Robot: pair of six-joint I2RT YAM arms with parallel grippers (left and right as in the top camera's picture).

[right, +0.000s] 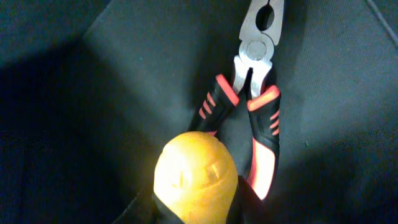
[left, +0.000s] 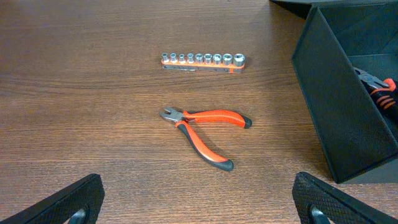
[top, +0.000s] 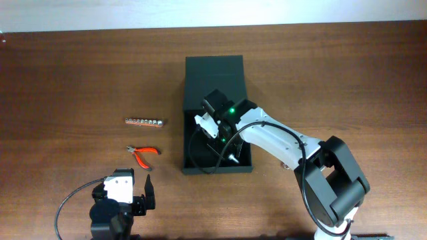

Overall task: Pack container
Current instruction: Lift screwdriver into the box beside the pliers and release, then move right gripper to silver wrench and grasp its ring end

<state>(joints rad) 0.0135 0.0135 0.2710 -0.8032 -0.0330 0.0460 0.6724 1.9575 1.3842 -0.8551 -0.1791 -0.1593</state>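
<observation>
The dark green container (top: 185, 137) stands open mid-table, its flap lid (top: 215, 73) lying flat behind it. My right gripper (top: 222, 135) is down inside it. In the right wrist view this gripper (right: 196, 208) is shut on a yellow-handled tool (right: 194, 171), just above the container floor (right: 93, 93). Red-and-black combination pliers (right: 255, 87) lie on that floor and also show in the left wrist view (left: 380, 86). My left gripper (top: 143, 198) is open and empty near the front edge, left of the container.
Small orange-handled cutters (top: 143, 154) lie on the table left of the container, seen closer in the left wrist view (left: 205, 127). A rail of sockets (top: 145, 122) lies behind them, also in the left wrist view (left: 203, 61). The container's side wall (left: 336, 118) stands at their right.
</observation>
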